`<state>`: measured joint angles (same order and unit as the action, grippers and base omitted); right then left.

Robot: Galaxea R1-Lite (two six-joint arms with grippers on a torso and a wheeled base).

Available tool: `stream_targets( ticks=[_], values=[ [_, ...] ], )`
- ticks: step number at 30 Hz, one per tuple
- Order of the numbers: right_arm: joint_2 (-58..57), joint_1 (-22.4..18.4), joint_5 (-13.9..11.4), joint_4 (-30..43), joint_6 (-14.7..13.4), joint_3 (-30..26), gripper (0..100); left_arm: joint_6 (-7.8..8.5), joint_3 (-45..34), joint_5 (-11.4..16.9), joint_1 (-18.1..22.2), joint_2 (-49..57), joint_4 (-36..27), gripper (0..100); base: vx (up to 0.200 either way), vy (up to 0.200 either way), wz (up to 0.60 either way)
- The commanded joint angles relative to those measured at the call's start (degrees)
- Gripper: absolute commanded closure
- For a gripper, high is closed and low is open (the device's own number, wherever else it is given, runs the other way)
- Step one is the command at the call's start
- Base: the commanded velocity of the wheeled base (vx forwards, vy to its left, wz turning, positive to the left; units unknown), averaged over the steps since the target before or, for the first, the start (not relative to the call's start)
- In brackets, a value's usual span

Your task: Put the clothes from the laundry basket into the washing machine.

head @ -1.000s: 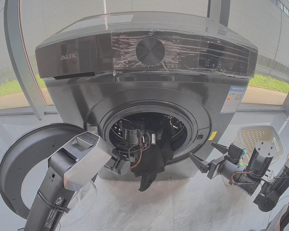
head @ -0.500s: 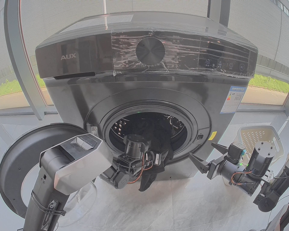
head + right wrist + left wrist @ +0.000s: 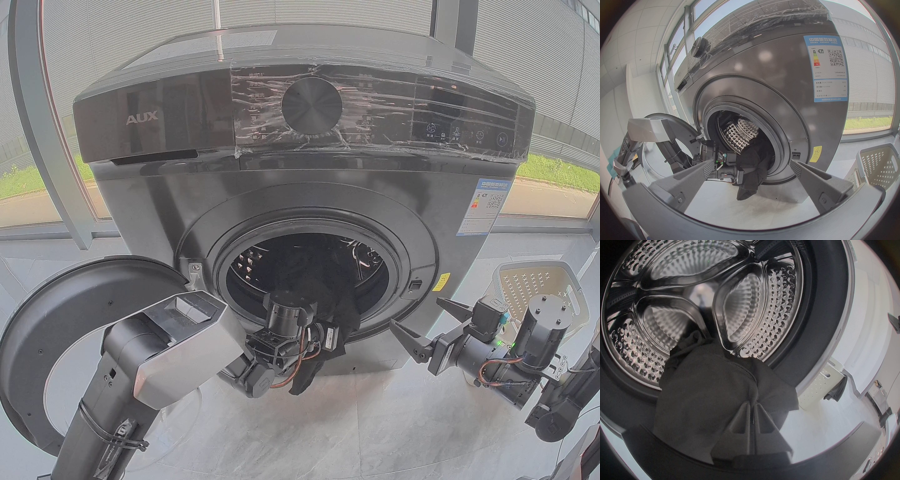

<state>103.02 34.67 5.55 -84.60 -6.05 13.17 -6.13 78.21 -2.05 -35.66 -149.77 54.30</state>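
Observation:
The washing machine stands in front of me with its door swung open. A black garment lies over the lower rim of the drum mouth, partly inside the steel drum, and one end hangs down the front. My left gripper is at the lower rim, shut, with its tips pinching a fold of the garment. My right gripper hangs open to the right of the machine with nothing between its fingers. The cream laundry basket stands on the floor behind that arm.
The round door stands open on the left, close to my left arm. Pale tiled floor stretches in front of the machine. Large windows run behind it.
My left arm has drawn back out of the drum mouth and dropped to its lower rim. The garment still hangs over the rim. The right arm has barely moved.

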Motion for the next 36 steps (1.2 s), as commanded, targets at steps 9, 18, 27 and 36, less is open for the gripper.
stream_targets(
  ticks=[9, 18, 27, 36],
  values=[
    [0.1, 0.9, 0.1, 0.0, -0.1, 0.0, 0, 0.42, 16.4, -6.7, 3.1, -2.1, 1.8, 100, 0.0, 0.0, 0.0],
    [0.2, 1.2, 0.1, 0.0, -0.5, -0.1, 0, 0.95, 20.9, -7.6, 3.8, -4.6, 2.2, 100, 0.0, 0.0, 0.0],
    [0.2, 1.2, 0.0, -0.1, -0.5, -0.1, 0, -0.37, 13.7, -6.6, 2.9, -0.9, 2.5, 0, 0.0, 0.0, 0.0],
    [0.2, 1.2, 0.0, -0.1, -0.5, -0.2, 0, -0.2, -1.9, 1.0, 0.1, 5.4, 2.3, 0, 0.0, 0.0, 0.0]
  ],
)
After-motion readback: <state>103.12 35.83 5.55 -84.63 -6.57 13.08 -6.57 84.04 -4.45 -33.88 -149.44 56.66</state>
